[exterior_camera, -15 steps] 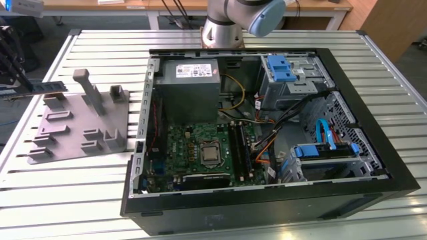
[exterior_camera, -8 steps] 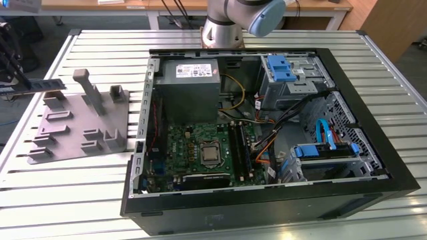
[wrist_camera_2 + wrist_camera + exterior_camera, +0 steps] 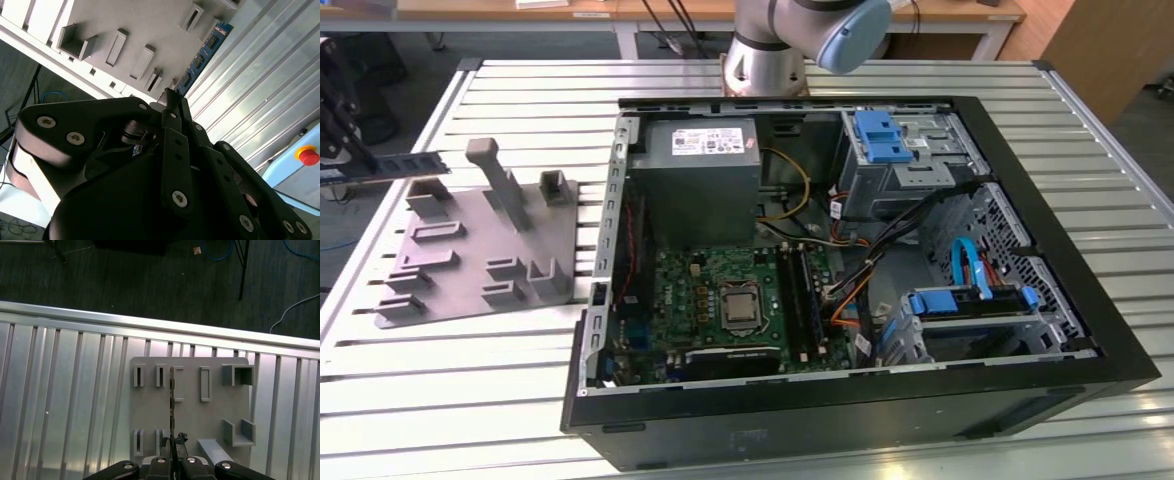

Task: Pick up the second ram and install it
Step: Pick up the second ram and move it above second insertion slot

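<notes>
One thin blue memory stick (image 3: 403, 163) is hanging at the upper left of my exterior view, over one gray plastic holder plate (image 3: 467, 275), its long axis running level, left-to-right. I'm watching one black hand (image 3: 173, 444) pinching its end.

The memory stick (image 3: 205, 55) in the black jaws is coloured blue with dark chips. Below the jaws, a plain gray holder plate (image 3: 190, 410) and a silver ribbed table (image 3: 65, 410) are seen.
</notes>
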